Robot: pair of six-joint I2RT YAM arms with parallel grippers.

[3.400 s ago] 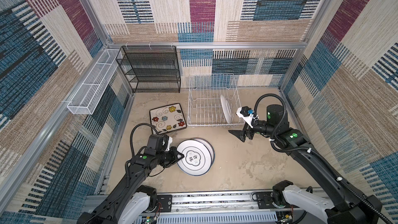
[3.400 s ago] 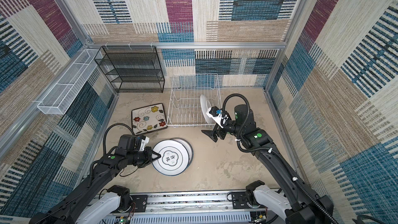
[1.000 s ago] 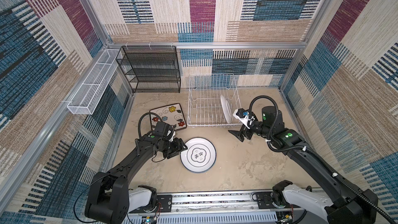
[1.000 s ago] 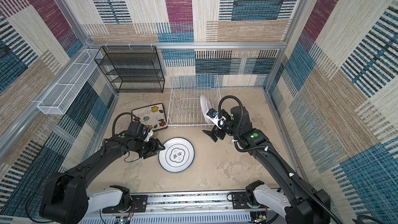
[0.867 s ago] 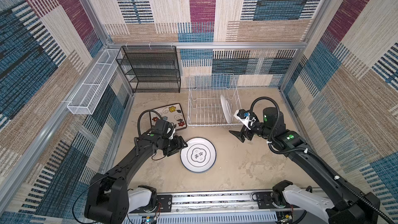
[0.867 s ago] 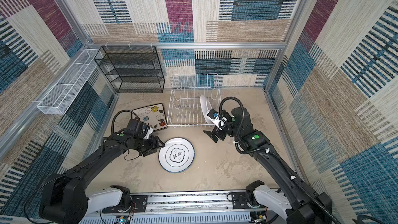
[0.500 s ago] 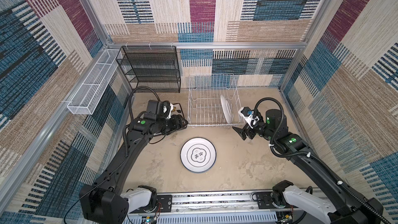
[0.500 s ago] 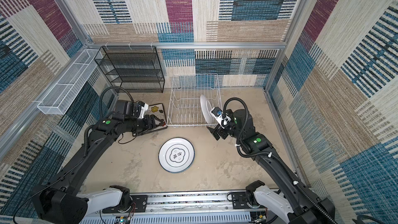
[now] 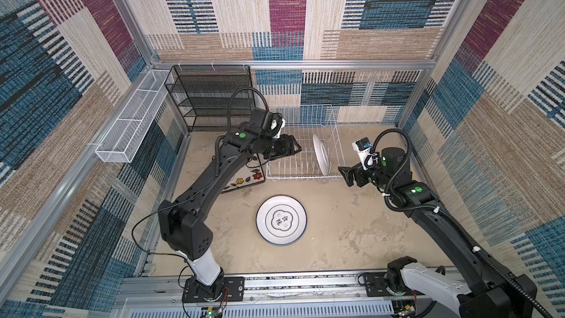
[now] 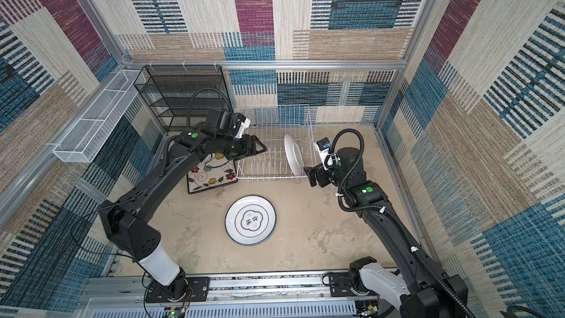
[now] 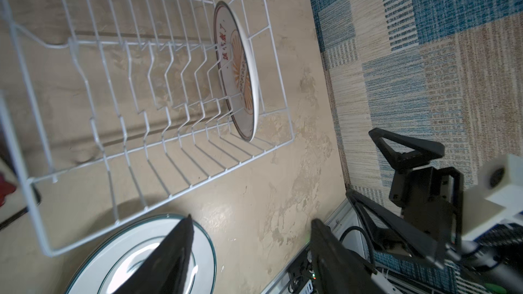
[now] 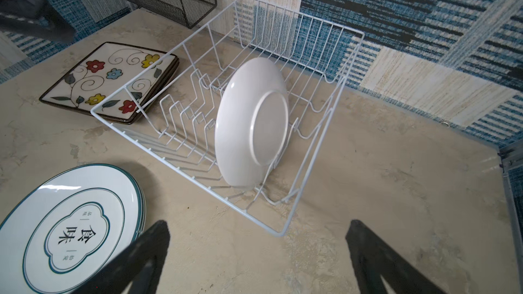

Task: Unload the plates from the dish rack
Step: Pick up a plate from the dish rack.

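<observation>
Gaping empty over carpet-walled beige tabletop: left end effector and right end effector.

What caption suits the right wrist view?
One round plate stands in wire dish rack; square plates, teal-rimmed plates outside.

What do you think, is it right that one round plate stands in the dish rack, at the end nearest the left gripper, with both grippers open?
Not quite. The round plate stands at the end of the dish rack nearest the right gripper, not the left gripper, as both top views show. Both grippers are open.
</observation>
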